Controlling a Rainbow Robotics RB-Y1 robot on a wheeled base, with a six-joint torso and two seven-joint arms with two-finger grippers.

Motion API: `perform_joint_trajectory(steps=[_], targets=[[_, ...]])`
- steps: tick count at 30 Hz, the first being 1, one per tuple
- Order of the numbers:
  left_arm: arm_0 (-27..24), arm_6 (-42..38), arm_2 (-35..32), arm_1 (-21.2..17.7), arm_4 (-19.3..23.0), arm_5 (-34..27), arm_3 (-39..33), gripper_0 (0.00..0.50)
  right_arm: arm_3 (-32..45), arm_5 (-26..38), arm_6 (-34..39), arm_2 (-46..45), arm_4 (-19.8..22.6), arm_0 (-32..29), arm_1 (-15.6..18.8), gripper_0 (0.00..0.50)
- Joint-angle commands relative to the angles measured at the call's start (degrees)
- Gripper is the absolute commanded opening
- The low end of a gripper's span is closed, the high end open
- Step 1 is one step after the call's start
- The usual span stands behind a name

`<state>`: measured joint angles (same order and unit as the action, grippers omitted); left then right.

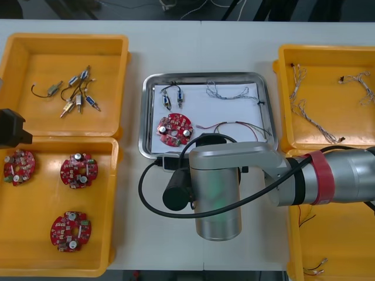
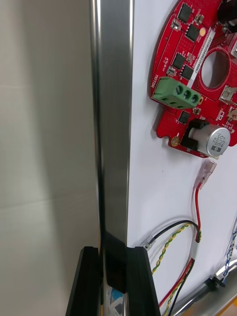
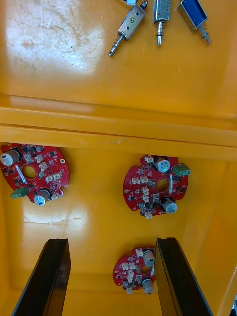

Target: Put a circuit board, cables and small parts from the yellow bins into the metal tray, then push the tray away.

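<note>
My right hand [image 2: 114, 253] is at the near rim of the metal tray [image 1: 265, 105]. Its two fingers [image 2: 88, 281] are drawn in narrow and clamp that rim between them, one on the counter [image 1: 133, 64] side and one over the tray's white floor. The tray lies in the middle of the counter, nearer the far edge, with yellow bins at either side.

Inside the tray, the circuit board [image 1: 174, 130] lies toward its near-left corner. Two small metal parts [image 1: 171, 97] lie beyond the board by the far rim. A twisted blue and white cable [image 1: 231, 92] runs along the far side, and a red, yellow and black cable [image 1: 237, 126] lies toward the right rim.

My left hand [image 3: 111, 276] hangs wide open and holds nothing. It is over the yellow bin [image 1: 41, 257] at the counter's near-left corner, above the spare boards [image 3: 157, 185] lying in it.
</note>
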<state>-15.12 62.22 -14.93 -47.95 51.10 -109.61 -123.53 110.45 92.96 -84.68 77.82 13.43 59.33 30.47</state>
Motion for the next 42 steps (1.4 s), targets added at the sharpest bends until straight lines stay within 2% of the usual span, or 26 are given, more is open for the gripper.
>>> perform_joint_trajectory(steps=[1, 17, 22, 39, 42], targets=[[1.23, 4.58, -1.77, 0.22, -0.47, -0.39, -1.54, 0.500, -1.38, -0.33, -2.51, 0.40, -0.87, 3.69, -1.03, 0.000], [1.23, 4.58, -1.77, 0.22, -0.47, -0.39, -1.54, 0.500, -5.60, -4.10, -3.21, -1.62, -0.87, 5.63, -1.91, 0.000], [1.23, 4.58, -1.77, 0.22, -0.47, -0.39, -1.54, 0.500, -9.20, -9.38, -3.47, -2.15, -0.87, 5.63, -1.91, 0.000], [1.23, 4.58, -1.77, 0.22, -0.47, -0.39, -1.54, 0.500, -16.67, -13.86, -4.35, -4.34, -1.04, 7.03, -3.05, 0.000], [1.23, 4.58, -1.77, 0.22, -0.47, -0.39, -1.54, 0.500, -18.34, -16.23, -4.62, -4.43, -1.13, 7.21, -3.14, 0.000]])
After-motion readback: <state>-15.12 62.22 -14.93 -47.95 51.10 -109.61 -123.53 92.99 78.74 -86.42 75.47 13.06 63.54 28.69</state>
